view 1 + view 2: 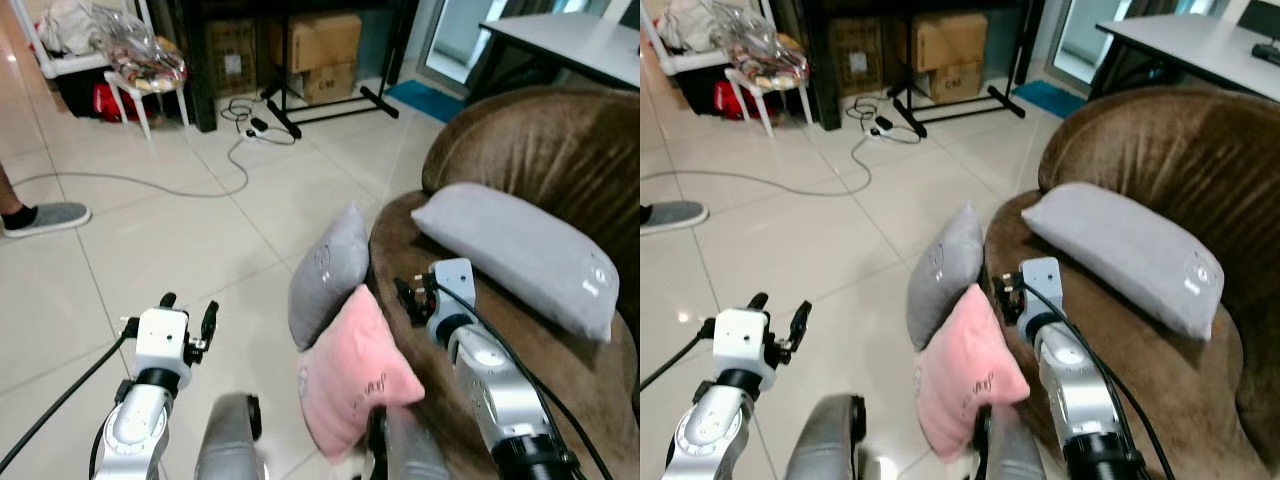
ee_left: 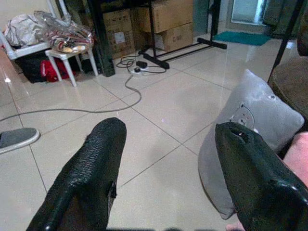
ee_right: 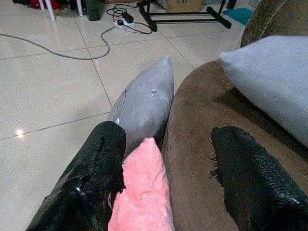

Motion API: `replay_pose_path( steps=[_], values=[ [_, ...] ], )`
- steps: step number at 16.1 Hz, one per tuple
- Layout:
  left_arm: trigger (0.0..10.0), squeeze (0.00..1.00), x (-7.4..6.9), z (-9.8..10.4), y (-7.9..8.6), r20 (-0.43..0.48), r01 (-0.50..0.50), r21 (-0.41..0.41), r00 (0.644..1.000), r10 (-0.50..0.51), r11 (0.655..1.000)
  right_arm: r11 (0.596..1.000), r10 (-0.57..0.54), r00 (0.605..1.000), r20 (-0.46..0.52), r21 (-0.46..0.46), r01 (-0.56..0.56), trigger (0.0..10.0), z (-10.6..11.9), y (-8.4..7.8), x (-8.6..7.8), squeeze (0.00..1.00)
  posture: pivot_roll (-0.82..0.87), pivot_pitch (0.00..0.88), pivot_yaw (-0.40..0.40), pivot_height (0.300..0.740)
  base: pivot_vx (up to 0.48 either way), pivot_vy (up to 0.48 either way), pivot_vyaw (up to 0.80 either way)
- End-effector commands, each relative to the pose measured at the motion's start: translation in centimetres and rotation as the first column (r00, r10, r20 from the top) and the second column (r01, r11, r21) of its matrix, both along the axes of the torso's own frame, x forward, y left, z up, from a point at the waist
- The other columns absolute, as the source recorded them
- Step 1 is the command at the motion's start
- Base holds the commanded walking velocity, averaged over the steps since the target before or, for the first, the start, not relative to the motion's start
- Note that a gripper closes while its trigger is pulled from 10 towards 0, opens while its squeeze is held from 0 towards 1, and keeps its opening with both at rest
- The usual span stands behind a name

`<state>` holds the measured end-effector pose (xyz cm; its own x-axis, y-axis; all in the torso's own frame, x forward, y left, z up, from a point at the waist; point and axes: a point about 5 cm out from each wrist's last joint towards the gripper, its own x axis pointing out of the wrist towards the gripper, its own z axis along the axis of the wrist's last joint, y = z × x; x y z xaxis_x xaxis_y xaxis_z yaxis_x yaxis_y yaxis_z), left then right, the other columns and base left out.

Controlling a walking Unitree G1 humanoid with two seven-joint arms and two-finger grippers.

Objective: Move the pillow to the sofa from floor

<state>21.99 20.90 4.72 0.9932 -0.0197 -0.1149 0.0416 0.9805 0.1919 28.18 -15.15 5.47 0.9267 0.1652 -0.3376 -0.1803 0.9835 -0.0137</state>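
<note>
Left eye view: a pink pillow (image 1: 355, 375) stands on the tiled floor (image 1: 200, 240), leaning on the front edge of a brown sofa (image 1: 540, 150), its lower corner hidden behind the robot's body. A grey pillow (image 1: 328, 272) stands just behind it, also touching the sofa. Another grey pillow (image 1: 520, 255) lies on the seat. Farther off, a grey cable (image 1: 150, 183) crosses the floor toward cardboard boxes (image 1: 320, 50); a person's shoe (image 1: 48, 217) is cut off at the edge. The right hand (image 3: 166, 168) hovers above the sofa's edge, fingers spread wide, holding nothing. The left hand (image 1: 188, 318) hovers over bare tiles, likewise open and empty
</note>
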Motion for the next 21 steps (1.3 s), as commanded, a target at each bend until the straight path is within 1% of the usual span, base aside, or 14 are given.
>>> replay_pose_path(
  steps=[1, 4, 7, 10, 11, 12, 13, 14, 15, 17, 19, 21],
  values=[
    [10.0, 0.0, 0.0, -0.1, -0.2, 0.001, 0.012, -0.001, 1.0, -0.012, 1.0, 1.0, -0.01, 1.0, -0.005, 0.005, 0.01, 10.0, -0.1, -0.2, 0.1, 0.0, 0.18, 0.0, -0.079, 0.55, 0.0, 0.0, 0.0],
    [10.0, 0.0, -0.1, -0.6, 0.2, -0.008, 0.008, 0.0, 1.0, -0.008, 1.0, 1.0, 0.001, 1.0, -0.009, -0.001, -0.001, 10.0, -0.1, -0.1, 0.0, 0.0, 0.18, 0.0, -0.081, 0.521, 0.0, 0.0, 0.0],
    [10.0, 0.0, 0.0, -1.3, 0.4, -0.023, 0.002, -0.001, 1.0, -0.002, 1.0, 0.999, 0.035, 0.999, -0.009, 0.008, -0.035, 10.0, -0.1, 0.2, 0.1, 0.0, 0.18, 0.0, -0.088, 0.521, 0.0, 0.0, 0.0],
    [10.0, 0.0, 0.0, -1.5, 0.5, -0.025, -0.005, -0.003, 1.0, 0.005, 1.0, 0.999, 0.045, 0.999, -0.015, 0.002, -0.045, 10.0, -0.2, 0.4, 0.1, 0.0, 0.18, 0.0, -0.096, 0.521, 0.0, 0.0, 0.0],
    [10.0, 0.0, -0.1, -1.7, 0.4, -0.023, -0.009, -0.005, 1.0, 0.009, 1.0, 0.998, 0.06, 0.998, -0.021, -0.007, -0.06, 10.0, -0.2, 0.5, 0.3, 0.0, 0.18, 0.0, -0.099, 0.521, 0.0, 0.0, 0.0],
    [10.0, 0.0, -0.2, -1.8, 0.4, -0.023, -0.01, -0.007, 1.0, 0.01, 1.0, 0.995, 0.096, 0.995, -0.036, -0.026, -0.097, 10.0, -0.4, 0.9, 0.4, 0.0, 0.18, 0.0, -0.104, 0.521, 0.0, 0.0, 0.0],
    [10.0, 0.0, -0.3, -1.9, 0.4, -0.022, -0.009, -0.007, 1.0, 0.009, 1.0, 0.992, 0.124, 0.991, -0.046, -0.026, -0.125, 10.0, -0.6, 1.2, 0.5, 0.0, 0.18, 0.0, -0.103, 0.521, 0.0, 0.0, 0.0],
    [10.0, 0.0, -0.3, -2.0, 0.3, -0.022, -0.007, -0.007, 1.0, 0.007, 1.0, 0.986, 0.163, 0.985, -0.053, -0.013, -0.164, 10.0, -0.7, 1.7, 0.6, 0.09, 0.18, 0.0, -0.105, 0.521, 0.0, 0.0, 0.0],
    [10.0, 0.0, -0.4, -2.0, 0.3, -0.022, -0.006, -0.006, 1.0, 0.006, 1.0, 0.986, 0.166, 0.985, -0.05, -0.005, -0.167, 10.0, -0.6, 1.9, 0.7, 1.0, 0.18, 0.0, -0.108, 0.521, 0.0, 0.0, 0.0],
    [10.0, 0.0, -0.2, -1.7, 0.4, -0.016, 0.003, 0.003, 1.0, -0.003, 1.0, 0.986, 0.161, 0.986, -0.044, 0.042, -0.159, 10.0, -0.5, 2.5, 1.3, 1.0, 0.18, 0.0, -0.12, 0.521, 0.0, 0.0, 0.0],
    [10.0, 0.0, 0.0, -0.1, 0.1, 0.016, 0.02, 0.014, 1.0, -0.02, 1.0, 0.987, 0.152, 0.986, -0.065, 0.058, -0.148, 10.0, -0.8, 2.9, 1.7, 1.0, 0.16, 0.0, -0.117, 0.521, 0.0, 0.0, 0.0],
    [10.0, 0.0, 0.3, 1.8, -1.0, 0.05, 0.067, 0.041, 0.996, -0.069, 0.997, 0.989, 0.141, 0.986, -0.091, 0.044, -0.138, 10.0, -1.4, 3.0, 2.4, 1.0, 0.17, 0.0, -0.117, 0.521, 0.0, 0.0, 0.0]
  ],
)
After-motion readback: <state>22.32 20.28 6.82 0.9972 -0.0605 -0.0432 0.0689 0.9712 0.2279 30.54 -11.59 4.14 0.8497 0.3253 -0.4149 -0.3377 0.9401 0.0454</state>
